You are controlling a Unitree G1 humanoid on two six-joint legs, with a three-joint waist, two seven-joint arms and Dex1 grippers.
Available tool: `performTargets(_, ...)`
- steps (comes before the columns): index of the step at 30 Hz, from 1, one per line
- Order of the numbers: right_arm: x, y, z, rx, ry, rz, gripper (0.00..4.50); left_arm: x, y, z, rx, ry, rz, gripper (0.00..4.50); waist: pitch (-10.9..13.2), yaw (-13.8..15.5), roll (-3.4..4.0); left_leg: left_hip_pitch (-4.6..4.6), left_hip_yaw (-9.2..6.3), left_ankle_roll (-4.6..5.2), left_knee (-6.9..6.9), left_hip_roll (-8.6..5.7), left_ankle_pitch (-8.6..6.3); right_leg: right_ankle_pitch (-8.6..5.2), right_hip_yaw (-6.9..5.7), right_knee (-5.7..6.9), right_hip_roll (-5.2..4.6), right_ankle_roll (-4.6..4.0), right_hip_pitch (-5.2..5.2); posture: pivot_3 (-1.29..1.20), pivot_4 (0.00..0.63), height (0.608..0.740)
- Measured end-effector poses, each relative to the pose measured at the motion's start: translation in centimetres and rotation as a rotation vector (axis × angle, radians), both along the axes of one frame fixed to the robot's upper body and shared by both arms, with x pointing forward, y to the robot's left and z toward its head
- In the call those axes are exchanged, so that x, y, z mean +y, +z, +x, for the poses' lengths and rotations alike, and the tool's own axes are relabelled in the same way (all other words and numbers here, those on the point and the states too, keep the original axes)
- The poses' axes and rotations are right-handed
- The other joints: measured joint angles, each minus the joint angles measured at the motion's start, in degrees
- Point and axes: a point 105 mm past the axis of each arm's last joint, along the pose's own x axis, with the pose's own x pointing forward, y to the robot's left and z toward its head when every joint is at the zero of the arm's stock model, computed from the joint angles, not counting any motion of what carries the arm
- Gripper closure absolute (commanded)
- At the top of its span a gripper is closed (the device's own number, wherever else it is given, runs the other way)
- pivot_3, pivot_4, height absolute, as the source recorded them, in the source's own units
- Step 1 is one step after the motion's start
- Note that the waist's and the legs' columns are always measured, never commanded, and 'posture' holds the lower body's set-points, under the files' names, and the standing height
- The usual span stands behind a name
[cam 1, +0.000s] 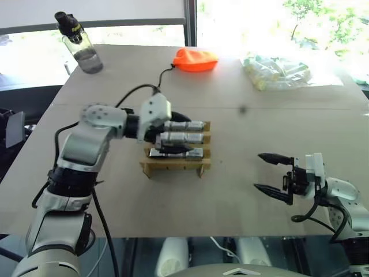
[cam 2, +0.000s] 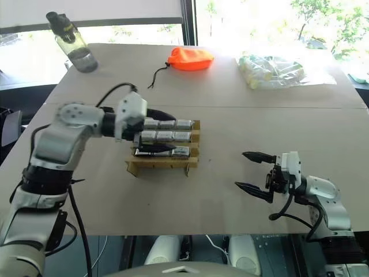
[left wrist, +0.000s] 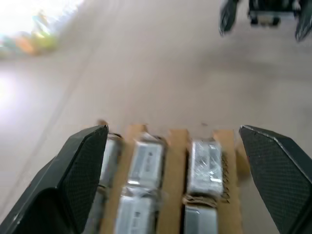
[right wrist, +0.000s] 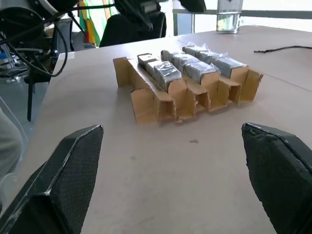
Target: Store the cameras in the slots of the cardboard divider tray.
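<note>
Left end effector [cam 1: 173,134] wide over cardboard divider tray [cam 1: 173,167]; cameras [cam 1: 183,137] rigid, slick-wrapped, light; pinch long sides. Right end effector [cam 1: 272,176] wide, 4 o'clock.

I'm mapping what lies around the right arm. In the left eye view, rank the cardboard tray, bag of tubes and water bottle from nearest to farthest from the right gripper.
From the right gripper:
1. Cardboard tray, to its left.
2. Bag of tubes, far edge, right side.
3. Water bottle, far left corner.
</note>
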Motion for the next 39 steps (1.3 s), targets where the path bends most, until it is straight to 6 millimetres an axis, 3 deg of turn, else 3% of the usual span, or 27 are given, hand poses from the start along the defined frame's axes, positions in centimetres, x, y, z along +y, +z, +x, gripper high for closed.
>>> performTargets(6,-1.9,-0.9,0.8,0.021,-0.099,-0.045,0.00,6.0,-5.0,-1.6,0.130,0.283,-0.039,0.05,0.0,0.1,0.00,0.02,-0.02,0.00,0.00,0.06,0.00,-0.01,-0.04,0.03,-0.02,0.00,0.00,0.00,0.150,0.726)
performTargets(11,-0.4,-0.3,1.6,0.007,-0.101,-0.016,0.00,9.9,-6.1,-3.9,0.135,0.459,-0.095,0.05,0.0,0.2,0.00,0.02,-0.06,-0.01,-0.01,0.10,0.01,-0.01,-0.05,0.03,-0.06,-0.01,0.00,0.00,0.150,0.726)
performTargets(14,1.3,0.2,2.3,0.003,-0.093,-0.018,0.00,11.6,-8.4,-7.5,0.156,0.525,-0.087,0.05,0.0,-0.9,0.04,0.05,0.06,0.00,-0.07,0.10,-0.01,-0.01,0.08,-0.05,-0.12,-0.01,-0.01,0.00,0.150,0.726)
performTargets(15,2.7,0.5,2.7,0.007,-0.077,-0.008,0.00,11.7,-9.5,-8.9,0.179,0.549,-0.105,0.05,0.0,-1.3,0.02,0.03,0.04,0.00,-0.08,0.10,-0.01,-0.01,0.07,-0.06,-0.12,-0.01,-0.02,0.00,0.150,0.726)
performTargets(17,5.0,1.3,3.1,-0.010,-0.041,0.003,0.00,11.7,-10.2,-9.6,0.190,0.573,-0.136,0.05,0.0,-1.0,0.01,-0.03,-0.14,-0.01,-0.07,0.09,0.00,-0.01,0.00,-0.02,-0.12,-0.02,-0.01,0.00,0.150,0.726)
performTargets(25,11.4,3.4,5.3,-0.065,-0.056,-0.071,0.00,10.4,-8.7,-10.8,0.120,0.563,-0.237,0.05,-0.2,0.1,-0.10,-0.06,-0.23,0.00,-0.06,0.07,0.00,0.01,-0.13,-0.02,-0.14,-0.09,0.01,0.00,0.150,0.726)
performTargets(34,13.2,3.9,7.0,-0.079,-0.102,-0.191,0.00,8.2,-6.5,-12.2,0.130,0.413,-0.316,0.05,-0.2,-0.6,-0.09,-0.09,-0.21,0.00,-0.08,0.05,-0.01,0.01,-0.26,-0.09,-0.12,-0.09,-0.01,0.00,0.150,0.726)
performTargets(39,13.9,3.4,7.2,-0.062,-0.127,-0.223,0.00,7.9,-6.1,-12.3,0.159,0.371,-0.305,0.05,-0.2,-1.1,-0.09,-0.10,-0.26,0.00,-0.07,0.06,0.00,0.01,-0.32,-0.06,-0.11,-0.09,0.00,0.00,0.150,0.726)
